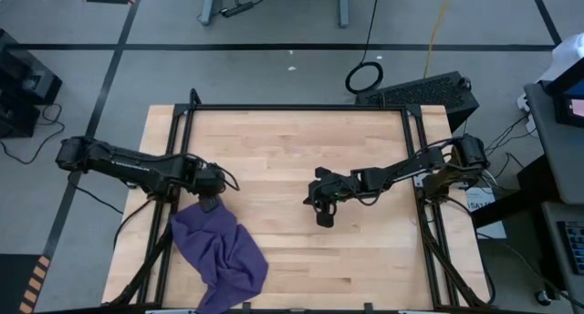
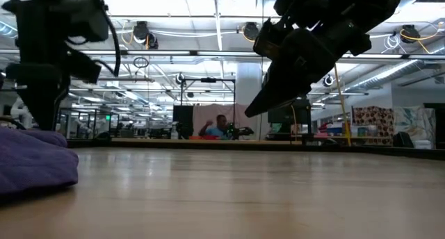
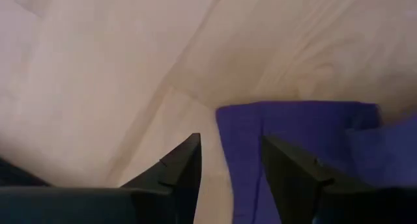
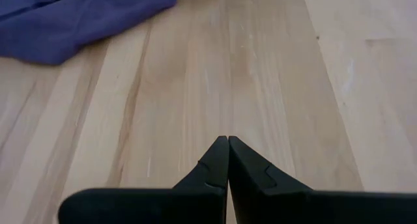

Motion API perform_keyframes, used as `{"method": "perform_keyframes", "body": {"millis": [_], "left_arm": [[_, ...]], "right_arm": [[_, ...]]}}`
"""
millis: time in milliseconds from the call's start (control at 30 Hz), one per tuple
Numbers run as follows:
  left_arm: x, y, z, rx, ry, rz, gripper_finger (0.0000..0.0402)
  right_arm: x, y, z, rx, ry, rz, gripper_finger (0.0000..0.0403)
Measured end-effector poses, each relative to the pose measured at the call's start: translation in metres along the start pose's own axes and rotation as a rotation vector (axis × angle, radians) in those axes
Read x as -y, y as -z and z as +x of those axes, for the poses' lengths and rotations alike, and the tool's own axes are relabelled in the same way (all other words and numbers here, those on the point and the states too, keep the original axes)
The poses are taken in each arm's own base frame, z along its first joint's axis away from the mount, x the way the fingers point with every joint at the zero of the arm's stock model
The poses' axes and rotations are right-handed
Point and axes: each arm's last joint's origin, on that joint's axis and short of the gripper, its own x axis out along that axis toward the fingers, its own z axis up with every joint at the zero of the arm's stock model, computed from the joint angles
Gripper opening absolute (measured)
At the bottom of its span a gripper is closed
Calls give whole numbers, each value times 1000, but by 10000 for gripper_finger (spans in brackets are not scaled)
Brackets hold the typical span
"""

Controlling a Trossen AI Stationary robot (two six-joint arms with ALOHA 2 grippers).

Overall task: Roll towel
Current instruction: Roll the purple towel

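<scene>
Towel crumpled at near left of tabletop, not yet flat, no roll begun. Left gripper at its far edge, jaws parted, holding nothing. Right gripper mid-tabletop, well apart, jaws clenched empty. Spreading and rolling all left.

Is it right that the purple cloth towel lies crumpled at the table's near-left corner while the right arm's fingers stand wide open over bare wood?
Not quite. The right gripper's fingers are pressed shut, as the right wrist view shows. The purple cloth towel does lie crumpled there.
</scene>
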Motion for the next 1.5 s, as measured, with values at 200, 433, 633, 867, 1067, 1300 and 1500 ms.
{"method": "perform_keyframes", "body": {"millis": [200, 433, 633, 867, 1067, 1300, 1500], "left_arm": [[0, 4, 13, 1, 21, -70, 164], [-3, 8, 25, 5, -32, -168, 164], [0, 7, 37, 29, -6, -212, 151], [8, 1, 36, 91, 52, -161, 16], [22, -23, 15, 246, 140, -55, 5], [37, -58, -33, 501, 142, 104, 3], [47, -85, -82, 770, 134, 260, 2]], "right_arm": [[-1, -5, 0, 50, -9, 7, 0], [-1, -8, 0, 88, -15, 0, 0], [-1, -8, 0, 87, -14, 0, 0], [-1, -8, 0, 85, -14, 0, 0], [-2, -10, -1, 104, -18, 12, 0], [-4, -22, -3, 250, 53, 125, 0], [-11, -36, -9, 441, 108, 157, 4]]}}
